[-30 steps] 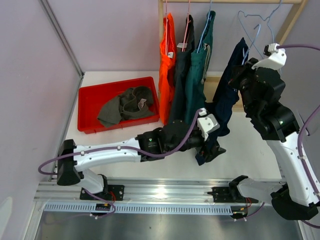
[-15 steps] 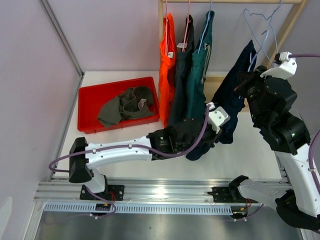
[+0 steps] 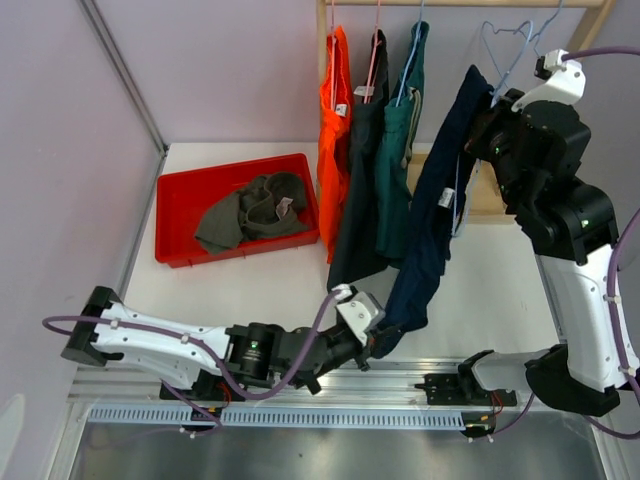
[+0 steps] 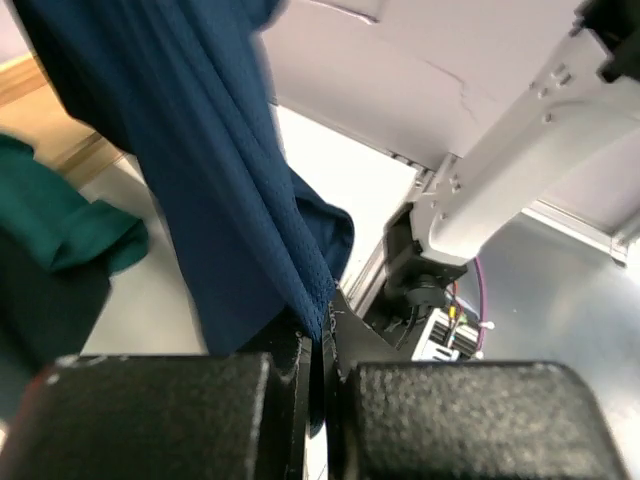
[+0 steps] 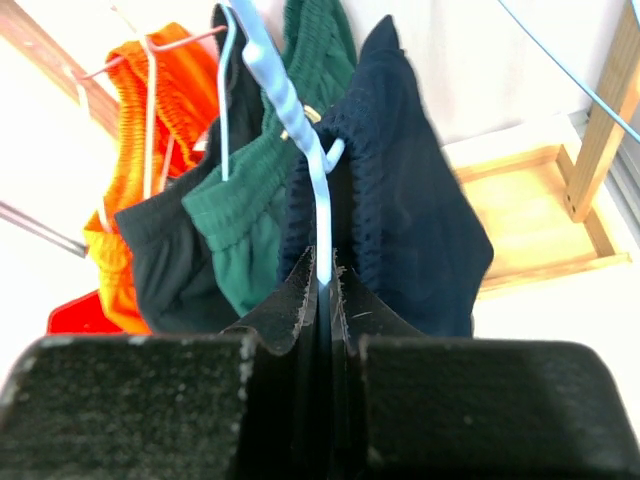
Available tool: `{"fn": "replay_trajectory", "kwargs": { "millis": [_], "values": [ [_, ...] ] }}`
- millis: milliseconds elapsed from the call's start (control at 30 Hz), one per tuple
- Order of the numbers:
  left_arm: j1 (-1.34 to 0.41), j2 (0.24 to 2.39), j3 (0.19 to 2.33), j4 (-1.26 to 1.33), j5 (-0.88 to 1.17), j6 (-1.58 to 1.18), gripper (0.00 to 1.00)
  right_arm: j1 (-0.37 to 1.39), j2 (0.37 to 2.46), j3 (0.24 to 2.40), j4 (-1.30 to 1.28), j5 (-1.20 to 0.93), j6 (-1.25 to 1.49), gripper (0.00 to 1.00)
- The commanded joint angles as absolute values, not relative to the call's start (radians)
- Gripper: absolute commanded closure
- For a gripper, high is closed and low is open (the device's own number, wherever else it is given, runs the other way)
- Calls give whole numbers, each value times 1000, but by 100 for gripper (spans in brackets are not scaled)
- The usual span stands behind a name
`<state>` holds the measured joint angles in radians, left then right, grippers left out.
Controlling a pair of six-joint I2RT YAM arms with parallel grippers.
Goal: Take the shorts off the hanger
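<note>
- Left gripper: I see its jaws pressed together on the bottom hem of the navy shorts. It sits low, near the front edge of the table.
- Right gripper: raised high beside the wooden rack. Its jaws are clamped tight on the wire of a pale blue hanger.
- Navy shorts: the waistband is looped over that hanger. The cloth is drawn out in a long slant from the right gripper down to the left one, and it is not yet free of the hanger.
- Orange shorts, charcoal shorts, teal shorts: each is on its own hanger on the rack's rail. They hang side by side in that order, left of the navy pair, with the teal pair just beside the navy.
- Olive shorts: lying crumpled in the red bin, off any hanger.
- Red bin: on the left part of the table, its right end just beside the orange shorts.
</note>
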<state>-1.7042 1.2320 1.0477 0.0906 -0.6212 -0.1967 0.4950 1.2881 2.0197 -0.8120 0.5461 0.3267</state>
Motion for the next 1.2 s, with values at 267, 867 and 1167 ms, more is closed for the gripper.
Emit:
{"fn": "replay_trajectory", "kwargs": {
  "millis": [267,867,1167],
  "values": [
    [-1554,1236,1081,-29,-717,-229,100,471,1188,2123,-816,401,451,100],
    [-1108,1805,2509,-314,-716,202,100,359,994,2226,-1224,-32,629,100],
    [-789,1502,2359,-388,-704,261,100,357,1003,2013,-1036,-15,611,100]
  ]
}}
